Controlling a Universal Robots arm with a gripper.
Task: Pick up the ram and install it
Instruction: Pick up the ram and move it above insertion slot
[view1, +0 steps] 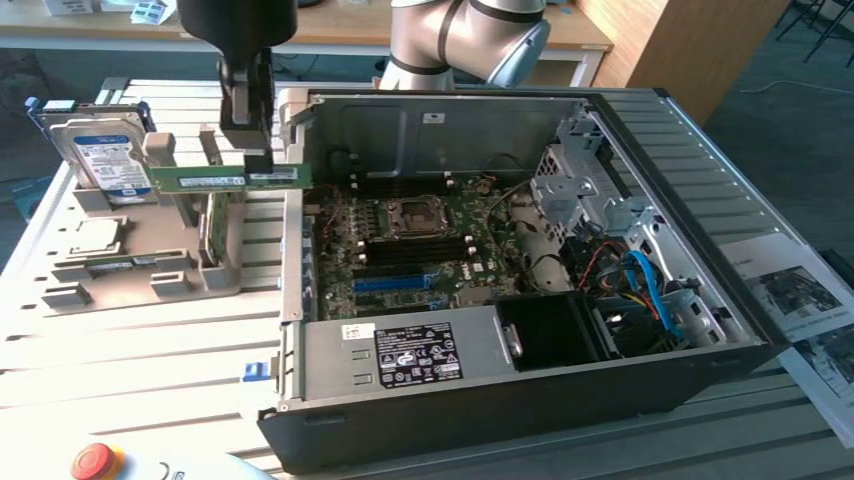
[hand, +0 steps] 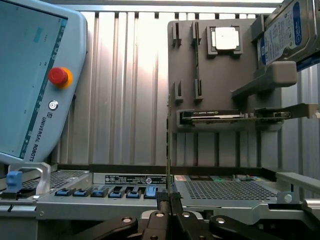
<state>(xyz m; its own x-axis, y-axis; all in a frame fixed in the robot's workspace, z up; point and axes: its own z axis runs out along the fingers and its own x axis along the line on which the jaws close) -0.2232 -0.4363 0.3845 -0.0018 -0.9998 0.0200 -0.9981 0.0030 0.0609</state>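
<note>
Pinching the ram (view1: 200, 180) by its upper long edge, the gripper (view1: 258, 163) has its fingers clamped on the green stick. The stick hangs level in the air just beside the computer case (view1: 534, 400), on the exterior view's left of it. One end of the stick overlaps the rim of the case's side wall; whether the two touch or the stick is clear above the rim I cannot tell. The other end reaches over the grey holder (view1: 200, 280), which stands just beside the case on that same side. A hard drive (view1: 107, 160) is propped upright in the holder and a square processor (view1: 94, 235) lies flat in it.

The case lies with its top open, so the motherboard (view1: 420, 245) is exposed from above. Room is widest over the board's middle. Toward the exterior view's right of the case, a metal drive cage (view1: 587, 190) and blue and white cables (view1: 647, 290) crowd in, and a black box (view1: 561, 335) fills the near corner.

In the wrist view the ram (hand: 168, 145) shows edge-on as a thin line rising from the closed gripper (hand: 168, 199), so its chips and contacts are hidden. Beyond it lie the case's perforated wall (hand: 225, 192), the holder (hand: 220, 75) and a teach pendant (hand: 30, 80) with a red button (hand: 58, 76). The arm (view1: 467, 35) behind the case is cut off by the picture's edge, and the black memory slots on the board can be told apart from the blue slot.
</note>
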